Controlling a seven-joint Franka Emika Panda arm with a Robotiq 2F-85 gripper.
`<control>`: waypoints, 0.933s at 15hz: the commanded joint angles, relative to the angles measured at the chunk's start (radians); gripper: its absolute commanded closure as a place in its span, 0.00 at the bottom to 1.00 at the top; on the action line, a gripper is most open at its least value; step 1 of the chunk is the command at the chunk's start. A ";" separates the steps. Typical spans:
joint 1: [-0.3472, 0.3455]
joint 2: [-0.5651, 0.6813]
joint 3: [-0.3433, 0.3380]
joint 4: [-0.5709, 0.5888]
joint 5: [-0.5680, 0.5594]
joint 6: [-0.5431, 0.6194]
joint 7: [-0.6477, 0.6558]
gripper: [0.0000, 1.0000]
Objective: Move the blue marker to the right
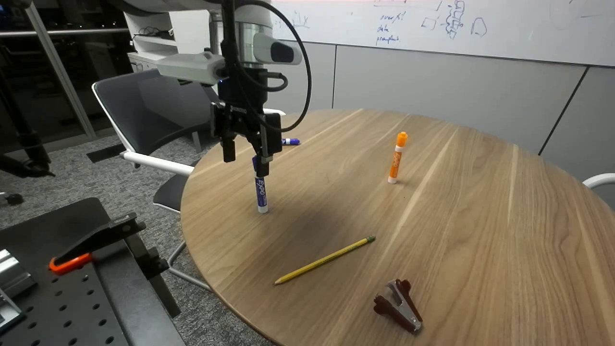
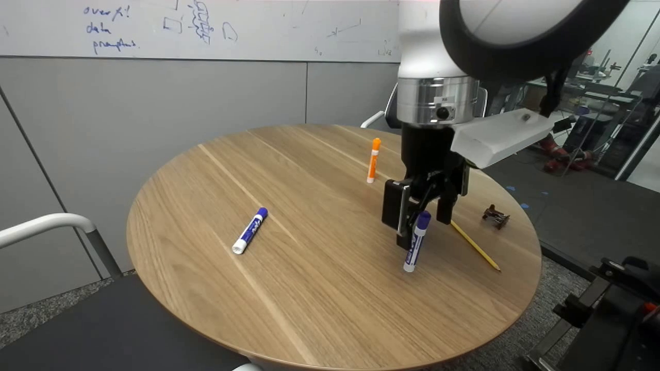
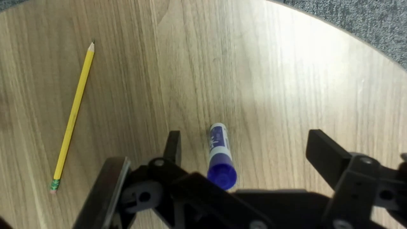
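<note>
Found pincer (image 3: 246, 148) spread wide, gripping nothing, apparently astride upright blue Expo marker (image 3: 220, 156) in the wrist view's lower centre — probably the target. Logged lookalike blue marker (image 2: 249, 231) lying left of centre in an exterior view; not ruled out. Judged approach nearly done — yet to complete: grasp, rightward move, release.

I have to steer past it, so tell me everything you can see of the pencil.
The pencil is slim, straight and yellow, apparently painted wood, with a sharpened pale cone and dark point at one end, a green band and pink eraser at the other. It lies flat on the table, left of the open claw in the wrist view and apart from it; only the table appears to touch it.
</note>
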 commanded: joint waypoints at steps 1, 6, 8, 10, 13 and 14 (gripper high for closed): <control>0.024 0.030 -0.031 0.048 -0.017 -0.009 0.039 0.00; 0.032 0.054 -0.044 0.082 -0.019 -0.017 0.064 0.51; 0.036 0.064 -0.049 0.095 -0.021 -0.023 0.073 0.66; 0.041 0.073 -0.055 0.106 -0.022 -0.036 0.085 0.80; 0.053 0.085 -0.068 0.142 -0.024 -0.091 0.115 1.00; 0.054 0.084 -0.070 0.153 -0.023 -0.110 0.123 0.96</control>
